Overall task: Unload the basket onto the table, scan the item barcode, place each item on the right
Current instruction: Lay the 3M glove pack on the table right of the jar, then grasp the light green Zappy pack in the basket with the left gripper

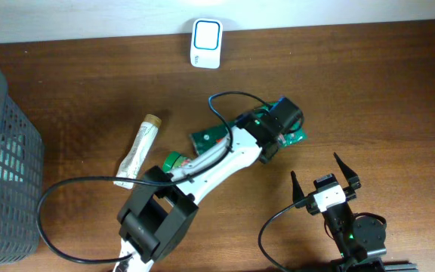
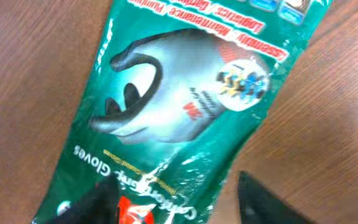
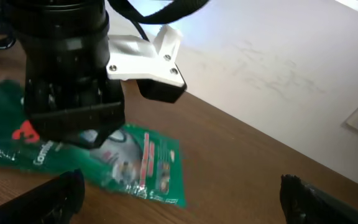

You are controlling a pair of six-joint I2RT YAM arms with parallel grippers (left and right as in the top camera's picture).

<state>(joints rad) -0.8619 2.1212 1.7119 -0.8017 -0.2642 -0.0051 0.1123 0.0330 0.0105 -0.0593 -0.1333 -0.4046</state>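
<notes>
The left pincer [image 2: 173, 183] hangs with its jaws apart over the lower end of the glove pack [image 2: 179, 93]. In the left wrist view one dark finger [image 2: 95, 205] overlaps the pack's bottom edge and the other sits off it, over bare wood at the lower right. Nothing is clamped between them. The pack is a green plastic packet printed with a grey glove. It lies flat on the brown surface [image 1: 399, 83] just right of centre in the overhead view. Only its two ends show there, on either side of the black wrist that covers its middle.

The white left arm [image 1: 217, 162] runs from the bottom centre-left up to the pack. It crosses over a small green item [image 1: 176, 160] that is too hidden to identify. Just left of that lies a long pale sachet [image 1: 138, 151] with a tan tip, tilted.

The right pincer [image 1: 314, 165] stands wide open and empty at the lower right, near the pack but apart from it. In its own wrist view the left arm's wrist blocks part of the pack.

A white scanner [image 1: 206, 44] sits at the top centre by the far edge, well apart from the pack. A grey mesh basket [image 1: 10, 151] fills the left edge, and a black cable [image 1: 51, 196] loops beside it.
</notes>
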